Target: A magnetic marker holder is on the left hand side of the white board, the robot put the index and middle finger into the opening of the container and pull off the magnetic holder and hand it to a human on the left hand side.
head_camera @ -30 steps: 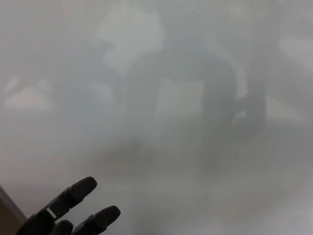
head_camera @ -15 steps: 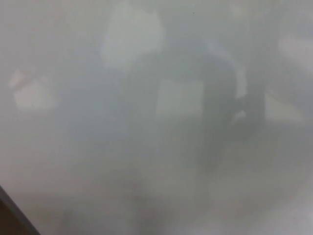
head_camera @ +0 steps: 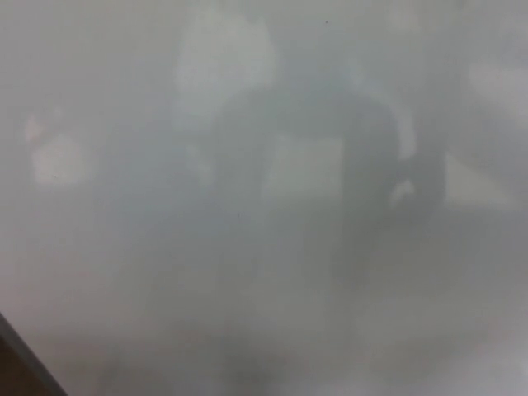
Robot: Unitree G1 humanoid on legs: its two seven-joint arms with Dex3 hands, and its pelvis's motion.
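We face the white board (head_camera: 272,338), which fills almost the whole head view with a hazy grey sheen and blurred reflections. Its dark lower left edge (head_camera: 25,355) cuts across the bottom corner. A second ago our left hand showed at the lower left, fingers spread apart and empty; half a second ago it had already dropped out of view, and it is absent now. Neither of our hands shows, so we cannot tell how far open either one is or whether it has hold of anything. The magnetic marker holder is nowhere in view either; by the task it sits toward the left side of the board, beyond what we see. We judge the reach has not yet found the holder, and the hand must come back up and leftward to meet its opening.
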